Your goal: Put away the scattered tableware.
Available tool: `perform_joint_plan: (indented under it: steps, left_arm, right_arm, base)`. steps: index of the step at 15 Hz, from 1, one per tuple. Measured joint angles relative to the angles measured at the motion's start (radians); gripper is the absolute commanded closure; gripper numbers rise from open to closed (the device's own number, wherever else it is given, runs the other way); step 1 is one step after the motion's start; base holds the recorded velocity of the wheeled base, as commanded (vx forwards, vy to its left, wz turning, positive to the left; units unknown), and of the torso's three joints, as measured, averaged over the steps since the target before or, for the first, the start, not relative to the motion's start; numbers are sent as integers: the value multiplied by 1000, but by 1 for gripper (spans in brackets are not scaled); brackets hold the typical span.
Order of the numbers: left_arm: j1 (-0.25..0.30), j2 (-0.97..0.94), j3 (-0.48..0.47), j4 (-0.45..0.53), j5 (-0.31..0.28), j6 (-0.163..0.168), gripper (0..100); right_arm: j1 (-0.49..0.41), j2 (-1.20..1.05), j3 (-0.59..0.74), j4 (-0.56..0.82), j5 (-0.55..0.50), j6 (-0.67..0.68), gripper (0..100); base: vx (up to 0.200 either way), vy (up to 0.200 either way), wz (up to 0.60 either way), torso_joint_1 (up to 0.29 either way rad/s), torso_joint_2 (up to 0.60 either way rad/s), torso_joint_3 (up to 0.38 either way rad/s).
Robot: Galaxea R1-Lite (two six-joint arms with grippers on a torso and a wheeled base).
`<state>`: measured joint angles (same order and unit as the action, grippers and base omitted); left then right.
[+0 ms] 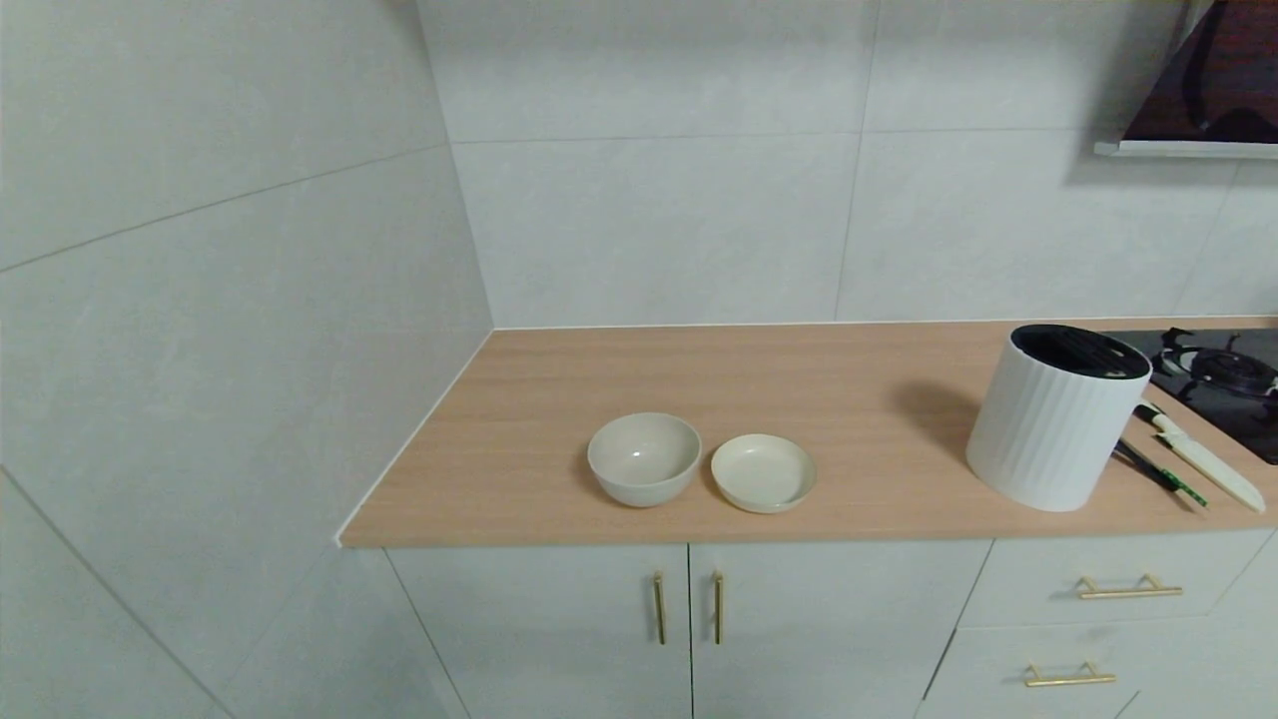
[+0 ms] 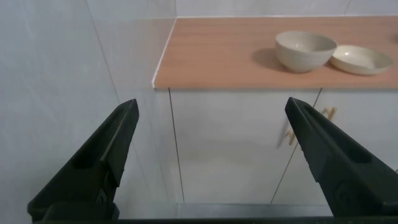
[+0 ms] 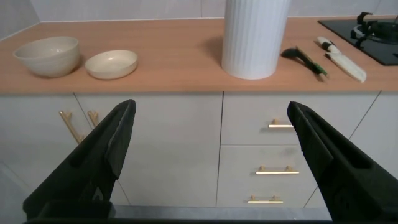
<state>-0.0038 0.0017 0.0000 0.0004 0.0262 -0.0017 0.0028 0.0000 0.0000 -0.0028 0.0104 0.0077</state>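
Observation:
A cream deep bowl (image 1: 644, 458) (image 2: 305, 50) (image 3: 48, 55) and a cream shallow dish (image 1: 763, 471) (image 2: 362, 59) (image 3: 111, 63) sit side by side near the wooden counter's front edge. A white ribbed holder (image 1: 1053, 415) (image 3: 254, 36) stands further right. Beside it lie a white-bladed knife (image 1: 1202, 458) (image 3: 341, 58) and black-and-green chopsticks (image 1: 1161, 471) (image 3: 306, 60). My left gripper (image 2: 211, 124) hangs open below the counter, off its left corner. My right gripper (image 3: 208, 124) is open too, low in front of the cabinet doors.
The counter (image 1: 779, 399) ends at the tiled wall on the left. A black gas hob (image 1: 1223, 379) (image 3: 367, 31) lies at the far right. Below are cabinet doors with gold handles (image 1: 687, 607) and drawers (image 1: 1128, 587) (image 3: 278, 125).

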Motion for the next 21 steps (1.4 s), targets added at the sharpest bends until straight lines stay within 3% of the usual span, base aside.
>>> perform_joint_plan:
  steps: [21]
  left_arm:
    - [0, 0, 0, 0, 0, -1, 0]
  right_arm:
    - [0, 0, 0, 0, 0, 0, 0]
  base:
    - [0, 0, 0, -223, 508, 284]
